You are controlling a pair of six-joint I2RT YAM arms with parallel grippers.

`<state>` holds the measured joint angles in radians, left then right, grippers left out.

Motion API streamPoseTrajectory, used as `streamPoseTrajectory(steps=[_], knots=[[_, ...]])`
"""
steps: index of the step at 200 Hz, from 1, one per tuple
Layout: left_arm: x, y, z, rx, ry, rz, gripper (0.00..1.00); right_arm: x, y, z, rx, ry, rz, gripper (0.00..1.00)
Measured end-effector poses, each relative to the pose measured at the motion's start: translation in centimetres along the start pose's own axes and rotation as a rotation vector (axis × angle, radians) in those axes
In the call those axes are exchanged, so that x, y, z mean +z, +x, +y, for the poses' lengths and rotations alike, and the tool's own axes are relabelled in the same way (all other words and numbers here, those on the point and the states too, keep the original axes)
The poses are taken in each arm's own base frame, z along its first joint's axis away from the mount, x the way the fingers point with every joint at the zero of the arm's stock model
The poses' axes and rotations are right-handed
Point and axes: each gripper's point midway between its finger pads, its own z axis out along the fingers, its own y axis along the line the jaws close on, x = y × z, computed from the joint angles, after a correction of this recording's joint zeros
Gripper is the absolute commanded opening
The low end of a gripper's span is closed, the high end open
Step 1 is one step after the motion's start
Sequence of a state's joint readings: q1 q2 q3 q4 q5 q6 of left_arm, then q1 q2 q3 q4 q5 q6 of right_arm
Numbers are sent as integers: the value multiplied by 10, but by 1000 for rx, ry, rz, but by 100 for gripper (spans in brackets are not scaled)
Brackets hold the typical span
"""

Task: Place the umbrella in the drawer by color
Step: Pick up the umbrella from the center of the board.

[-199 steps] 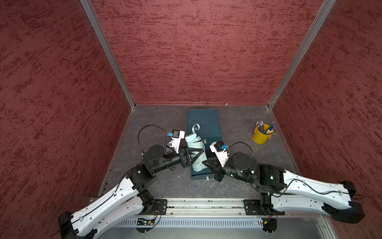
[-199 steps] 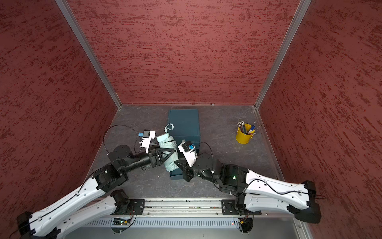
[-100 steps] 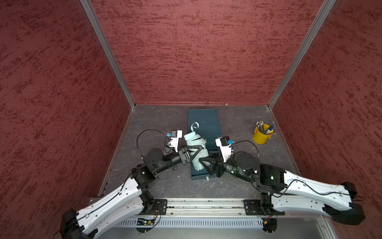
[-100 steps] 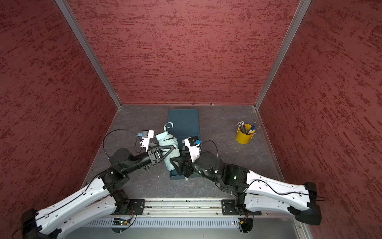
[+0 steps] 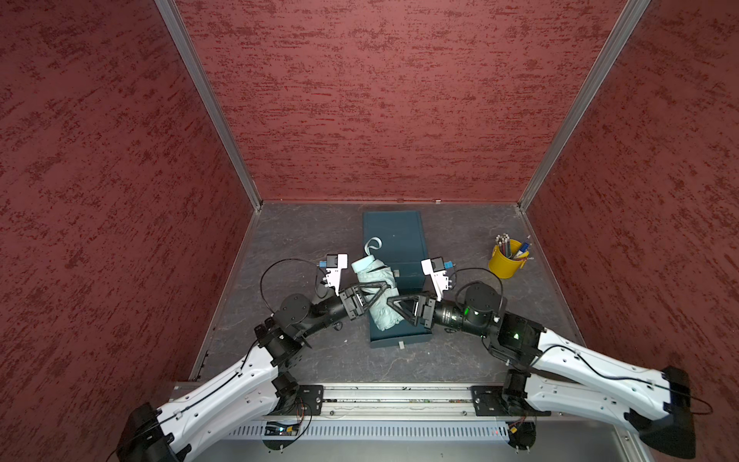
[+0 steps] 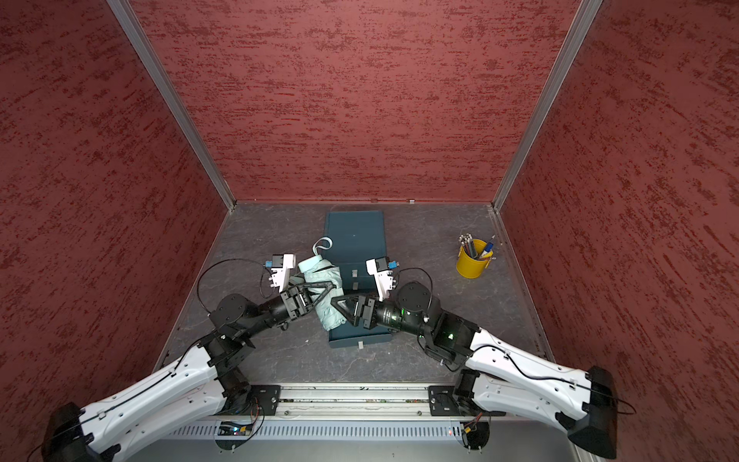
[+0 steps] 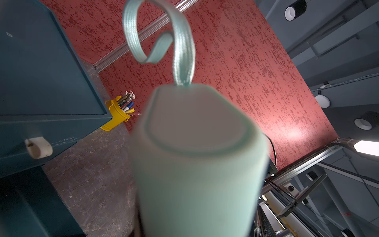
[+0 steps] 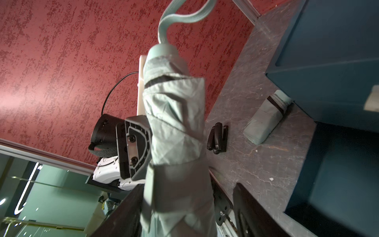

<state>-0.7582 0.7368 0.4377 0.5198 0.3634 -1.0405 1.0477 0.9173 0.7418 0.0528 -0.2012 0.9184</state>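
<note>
I'm clamping the left pincer (image 5: 380, 293) on the mint-green folded fabric umbrella (image 5: 370, 272), tilted over the rim of the open dark-teal drawer (image 5: 400, 340) | right pincer (image 5: 398, 310) standing apart, straddling it | I'm fearing loose folds snagging, dragging it off-target.

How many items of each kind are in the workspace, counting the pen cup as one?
Teal drawer cabinet: 1
Mint umbrellas: 2 (held umbrella, tabletop umbrella)
Yellow pen cup: 1
Small black object: 1
Total: 5
</note>
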Motion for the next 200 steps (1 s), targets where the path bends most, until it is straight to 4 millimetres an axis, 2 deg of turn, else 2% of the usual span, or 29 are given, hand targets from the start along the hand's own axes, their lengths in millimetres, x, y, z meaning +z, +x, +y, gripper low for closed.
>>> streamPoseTrajectory(steps=[32, 69, 80, 98, 111, 140, 163, 182, 200], knots=[[-1, -1, 3, 0, -1, -7, 20, 0, 7, 0, 29, -30, 22, 55], [-2, -4, 4, -4, -2, -17, 21, 0, 10, 0, 41, -32, 39, 28], [-2, -4, 5, -8, -6, -17, 29, 0, 10, 0, 35, -34, 39, 19], [-3, -3, 10, -16, -26, -13, 58, -1, 10, 2, 15, -42, 41, 4], [-3, -3, 14, -4, -39, -14, 77, -3, 12, -1, 22, -26, 50, 3], [-5, -8, 26, 35, -143, -19, 95, -8, 24, -21, 31, 65, 89, 2], [-13, -26, 33, 102, -305, -55, 98, -21, 25, -30, 27, 142, 99, 0], [-22, -59, 35, 185, -460, -121, 94, -32, 29, -37, 34, 213, 116, 0], [-26, -86, 42, 249, -590, -150, 92, -40, 42, -53, 52, 295, 155, 0]])
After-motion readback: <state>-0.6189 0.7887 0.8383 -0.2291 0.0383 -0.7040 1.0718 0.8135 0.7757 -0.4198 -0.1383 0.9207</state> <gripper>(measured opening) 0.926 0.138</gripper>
